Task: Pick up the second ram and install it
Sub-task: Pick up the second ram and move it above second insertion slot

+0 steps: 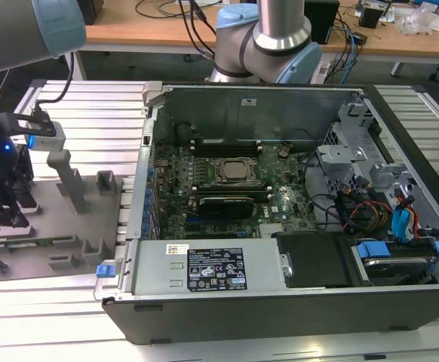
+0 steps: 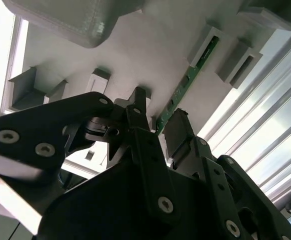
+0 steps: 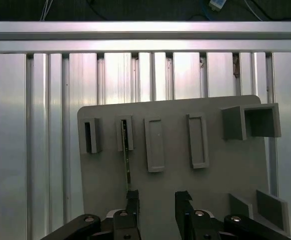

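Observation:
The second ram (image 3: pixel 127 160) is a thin green stick standing on edge in a slot of the grey fixture tray (image 3: pixel 225 165). In the second wrist view the ram (image 2: pixel 185 82) runs along the tray toward my fingers. My gripper (image 3: pixel 157 197) hangs just above the tray, open, and holds nothing. The stick's near end lies close to one black fingertip (image 3: pixel 132 196), while the other fingertip (image 3: pixel 183 196) stands well off to its side. In the exterior view the gripper (image 1: pixel 4 215) is low over the tray (image 1: pixel 76 226) at that view's left.
An open computer case (image 1: pixel 280 196) with its green motherboard (image 1: pixel 227 188) fills the exterior view's middle and right. Memory slots (image 1: pixel 227 147) sit above the processor socket. Upright grey posts (image 1: pixel 69 177) rise from the tray. Ribbed aluminium table (image 3: pixel 35 125) surrounds it.

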Tool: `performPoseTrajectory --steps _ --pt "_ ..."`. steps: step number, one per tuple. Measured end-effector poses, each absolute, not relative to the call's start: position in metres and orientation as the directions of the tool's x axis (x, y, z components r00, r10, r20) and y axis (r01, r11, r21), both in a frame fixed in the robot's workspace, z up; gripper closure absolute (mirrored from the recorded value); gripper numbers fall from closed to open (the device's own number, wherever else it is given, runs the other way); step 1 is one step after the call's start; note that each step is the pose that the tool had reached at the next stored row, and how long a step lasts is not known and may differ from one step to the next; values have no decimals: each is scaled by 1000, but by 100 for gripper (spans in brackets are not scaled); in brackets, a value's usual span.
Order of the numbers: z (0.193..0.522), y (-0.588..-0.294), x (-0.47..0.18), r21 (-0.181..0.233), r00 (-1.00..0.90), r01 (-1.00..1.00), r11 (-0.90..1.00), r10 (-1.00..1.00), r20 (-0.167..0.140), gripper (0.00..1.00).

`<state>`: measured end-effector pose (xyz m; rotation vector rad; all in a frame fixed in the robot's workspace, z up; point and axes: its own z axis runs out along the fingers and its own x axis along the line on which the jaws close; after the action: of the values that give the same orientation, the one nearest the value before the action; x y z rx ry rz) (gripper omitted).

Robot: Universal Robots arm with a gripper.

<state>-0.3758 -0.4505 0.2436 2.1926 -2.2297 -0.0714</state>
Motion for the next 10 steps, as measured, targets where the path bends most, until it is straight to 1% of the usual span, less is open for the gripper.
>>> performPoseTrajectory --steps 3,8,10 --pt "242 -453 -376 42 -17 -999 16 -1000 -23 58" --pt "238 -468 -376 42 -17 -999 16 -1000 -22 58" --pt "232 -475 -376 42 -17 -999 16 -1000 -22 58"
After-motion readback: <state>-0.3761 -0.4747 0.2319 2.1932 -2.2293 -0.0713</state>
